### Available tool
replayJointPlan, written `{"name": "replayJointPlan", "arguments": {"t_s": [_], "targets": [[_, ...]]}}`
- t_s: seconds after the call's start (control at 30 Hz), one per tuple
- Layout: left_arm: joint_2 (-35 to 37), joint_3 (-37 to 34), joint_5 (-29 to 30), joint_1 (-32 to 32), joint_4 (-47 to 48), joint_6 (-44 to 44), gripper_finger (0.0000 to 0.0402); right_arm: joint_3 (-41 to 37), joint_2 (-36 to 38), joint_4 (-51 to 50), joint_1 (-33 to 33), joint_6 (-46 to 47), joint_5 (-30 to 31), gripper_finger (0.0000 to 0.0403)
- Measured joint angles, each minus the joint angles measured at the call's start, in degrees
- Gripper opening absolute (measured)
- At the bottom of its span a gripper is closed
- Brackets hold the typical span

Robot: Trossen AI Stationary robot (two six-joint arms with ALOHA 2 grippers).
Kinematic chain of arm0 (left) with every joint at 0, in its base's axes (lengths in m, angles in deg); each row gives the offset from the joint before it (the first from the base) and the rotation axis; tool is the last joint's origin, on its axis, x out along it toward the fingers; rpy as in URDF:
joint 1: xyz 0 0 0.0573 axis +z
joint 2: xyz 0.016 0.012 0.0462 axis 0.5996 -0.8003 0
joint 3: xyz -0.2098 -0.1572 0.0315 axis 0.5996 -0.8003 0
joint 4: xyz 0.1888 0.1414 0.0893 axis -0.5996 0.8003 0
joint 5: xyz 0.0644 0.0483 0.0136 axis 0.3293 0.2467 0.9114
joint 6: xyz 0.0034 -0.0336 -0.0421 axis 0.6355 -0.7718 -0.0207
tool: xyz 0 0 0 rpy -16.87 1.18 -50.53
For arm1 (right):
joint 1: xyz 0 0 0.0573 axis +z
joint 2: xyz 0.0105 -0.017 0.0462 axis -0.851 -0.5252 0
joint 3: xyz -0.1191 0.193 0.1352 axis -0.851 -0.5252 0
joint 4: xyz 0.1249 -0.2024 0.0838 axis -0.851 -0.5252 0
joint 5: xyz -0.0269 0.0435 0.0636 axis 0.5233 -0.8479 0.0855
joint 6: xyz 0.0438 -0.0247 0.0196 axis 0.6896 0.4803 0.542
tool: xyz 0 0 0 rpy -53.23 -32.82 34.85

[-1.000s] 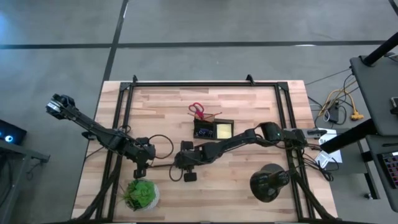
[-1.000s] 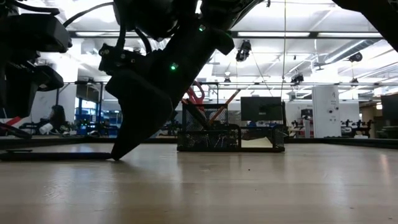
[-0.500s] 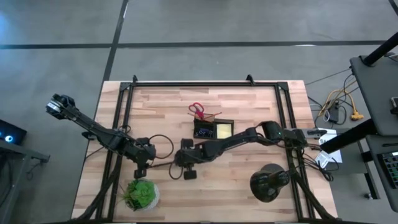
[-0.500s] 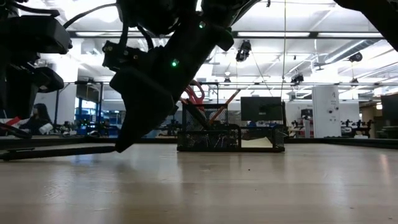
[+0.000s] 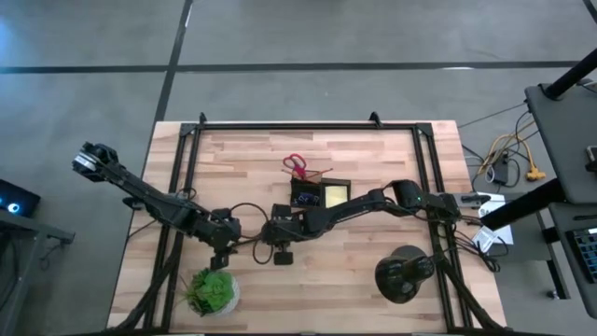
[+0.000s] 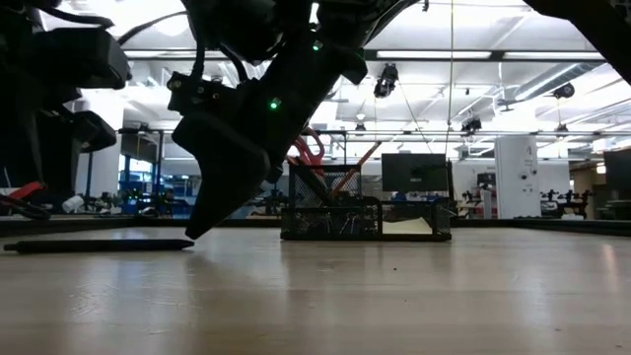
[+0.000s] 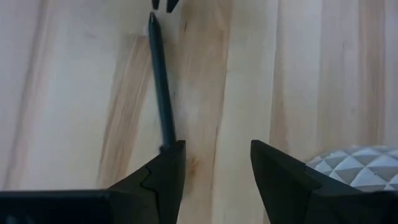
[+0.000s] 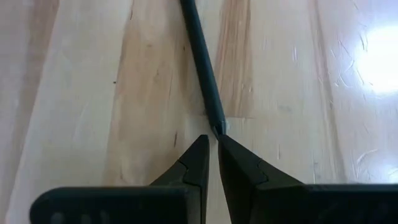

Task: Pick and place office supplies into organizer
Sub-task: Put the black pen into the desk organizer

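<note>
The right gripper [image 5: 280, 252] is low over the front middle of the wooden table [image 5: 373, 159], and in the right wrist view its two dark fingers [image 8: 198, 163] stand nearly together, with only a thin slit between them. The end of a black pen [image 8: 202, 62] lies just at the tips, but the fingers do not clamp it; the pen lies flat on the wood. The left gripper [image 5: 222, 254] is close by, on the other side of the same pen, and in the left wrist view its fingers [image 7: 166, 168] are spread apart, with one finger touching or almost touching the near end of the pen. In the low view the pen [image 6: 99, 245] is seen as a long dark line lying on the table under the grippers. Behind the right arm, near the middle of the table, stands the black wire-mesh organizer [image 5: 320, 194]. One compartment holds the yellow sticky-note pad [image 5: 336, 195], lying flat. The other compartment holds small dark items, and one cannot tell what each of them is. The red-handled scissors [image 5: 297, 166] and the orange pencil [image 6: 357, 163] stand in the organizer and lean out over its rim. A green potted plant [image 5: 213, 290] stands at the front left edge, and a round black domed object [image 5: 403, 273] stands at the front right.
</note>
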Motion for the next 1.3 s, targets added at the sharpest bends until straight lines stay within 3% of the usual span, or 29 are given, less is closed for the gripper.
{"name": "replayJointPlan", "arguments": {"t_s": [0.3, 0.47, 0.7, 0.8, 1.1, 1.3], "targets": [[-4.67, 0.17, -4.78, 4.27, -3.55, -0.38, 0.0164, -0.02, 0.00, -0.03, 0.00, 0.02, 0.00, 0.0029], [1.93, 0.86, -6.56, 5.31, -0.66, -1.25, 0.0164, -0.02, 0.00, -0.03, -0.04, 0.02, 0.01, 0.0029], [10.56, 5.63, -7.27, 6.28, 16.00, -4.43, 0.0164, -0.02, 0.04, -0.04, -0.02, 0.38, 0.02, 0.0029], [12.04, 6.49, -7.48, 7.33, 15.06, -6.69, 0.0164, -0.02, 0.13, -0.07, -0.11, 1.74, 0.04, 0.0029], [1.10, 5.49, -9.19, 12.64, 10.47, -0.87, 0.0164, -0.39, 2.92, -0.19, -0.83, 9.03, 4.75, 0.0029], [-4.09, 6.42, -9.30, 13.83, 4.86, 2.45, 0.0164, -2.25, 7.05, -0.98, -0.76, 15.10, 11.89, 0.0029]]}}
